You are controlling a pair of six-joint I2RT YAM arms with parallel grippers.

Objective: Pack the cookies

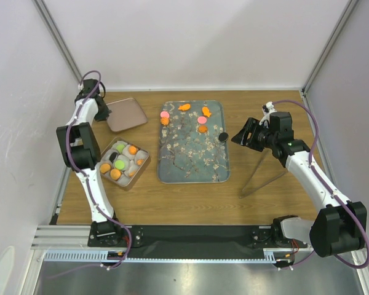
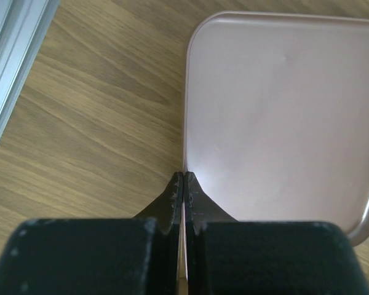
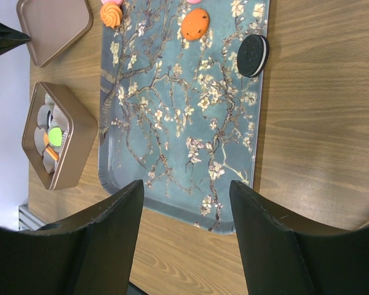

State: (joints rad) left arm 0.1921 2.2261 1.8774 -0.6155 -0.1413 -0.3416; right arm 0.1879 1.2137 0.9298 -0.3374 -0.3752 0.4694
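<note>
Several cookies lie at the far end of the blue-grey floral tray (image 1: 194, 161): pink (image 1: 165, 114) and orange (image 1: 202, 129) discs, orange fish shapes (image 1: 184, 107) and a black disc (image 1: 222, 136). The black one (image 3: 253, 55) and an orange one (image 3: 195, 24) also show in the right wrist view. More cookies (image 1: 115, 174) sit in paper cups in the square tin (image 1: 141, 168). My left gripper (image 1: 107, 111) (image 2: 182, 178) is shut on the left rim of the brownish-pink lid (image 1: 126, 114) (image 2: 283, 110). My right gripper (image 1: 237, 140) (image 3: 186, 184) is open and empty, right of the tray near the black cookie.
The tin (image 3: 80, 132) stands left of the tray (image 3: 172, 123), with the lid (image 3: 55, 24) behind it. A thin grey V-shaped metal piece (image 1: 254, 175) lies under my right arm. White enclosure walls stand close on three sides.
</note>
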